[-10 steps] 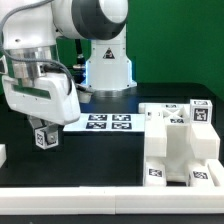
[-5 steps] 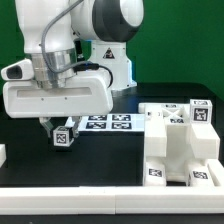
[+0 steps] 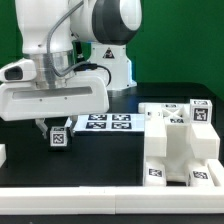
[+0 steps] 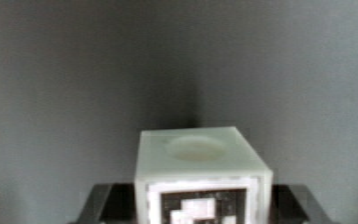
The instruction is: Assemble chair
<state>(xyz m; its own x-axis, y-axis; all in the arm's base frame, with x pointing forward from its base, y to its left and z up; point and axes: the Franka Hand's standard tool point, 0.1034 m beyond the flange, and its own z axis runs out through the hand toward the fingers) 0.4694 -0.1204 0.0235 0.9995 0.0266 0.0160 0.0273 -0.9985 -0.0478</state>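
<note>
**Claw has a chair piece pinched, hanging over the black table**

So the gripper (image 3: 58,132) sits in the lower left of the exterior view, jaws partly closed and clamped on a small white block (image 3: 59,137) with a black-and-white tag on its face. That's one of the chair's loose parts, a nut by the look of it, though I can't say for sure. In the wrist view the same block (image 4: 201,180) fills the bottom middle of the frame, dark fingers (image 4: 115,203) pressed against both its sides, tag facing the camera and a shallow round dimple in its end face. It's about as tall as it is wide; in the exterior view it hangs roughly upright.

The block's bottom end looks just above the black table (image 3: 110,160); can't tell if it's touching.

Just beside it, toward the middle of the frame, lies the marker board (image 3: 108,123). The rest of the chair parts (image 3: 180,145) are stacked at lower right, well apart from the claw. The marker board sits between them.
</note>
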